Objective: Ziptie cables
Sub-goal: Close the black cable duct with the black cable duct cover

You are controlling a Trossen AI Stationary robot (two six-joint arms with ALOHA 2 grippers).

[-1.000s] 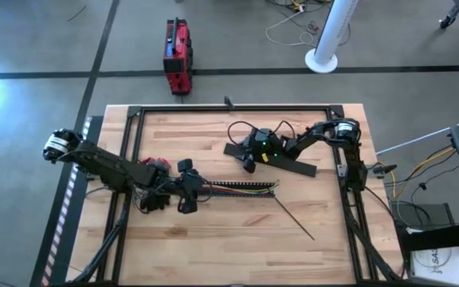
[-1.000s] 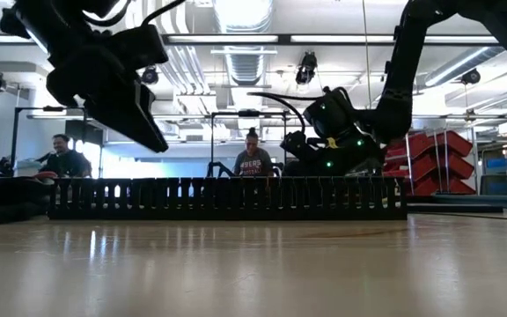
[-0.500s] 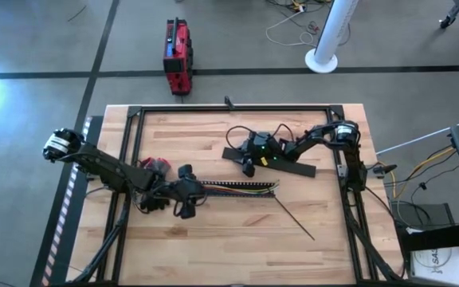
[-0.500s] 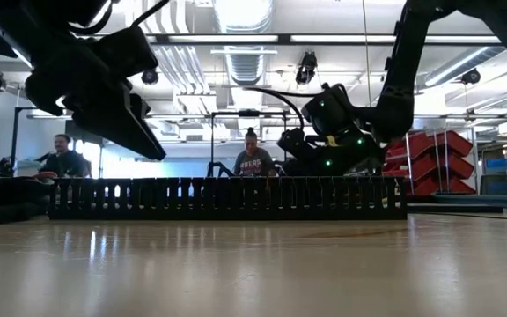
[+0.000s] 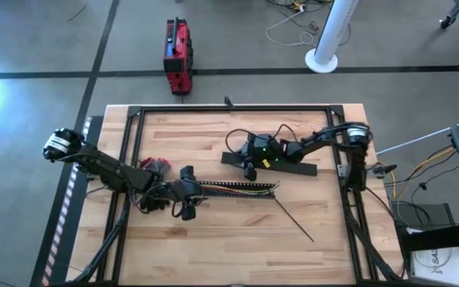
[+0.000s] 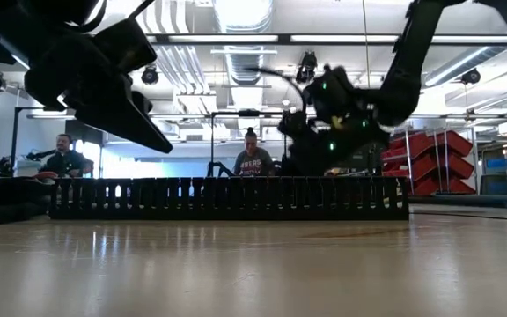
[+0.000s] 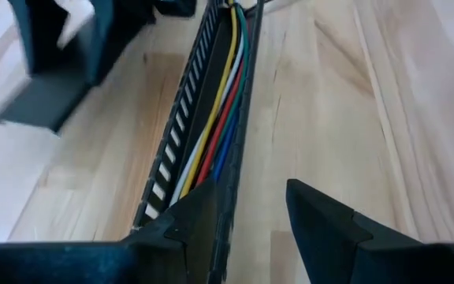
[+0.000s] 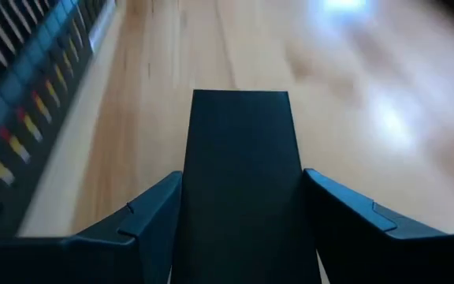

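Right gripper (image 5: 249, 166) lifted, clamping flat black cover (image 8: 240, 173) | left gripper (image 5: 188, 199) spread astride perforated bar (image 5: 237, 188) | cables (image 7: 211, 138) inside

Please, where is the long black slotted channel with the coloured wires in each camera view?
High view: the slotted channel lies mid-table, running right from the left gripper.
Low view: it crosses the middle as a dark comb-like wall.
Left wrist view: it runs from the top down to the open fingers.
Right wrist view: it sits in the upper left corner, beside the flat black lid held by the right gripper.
Shared landmark: the wooden table.
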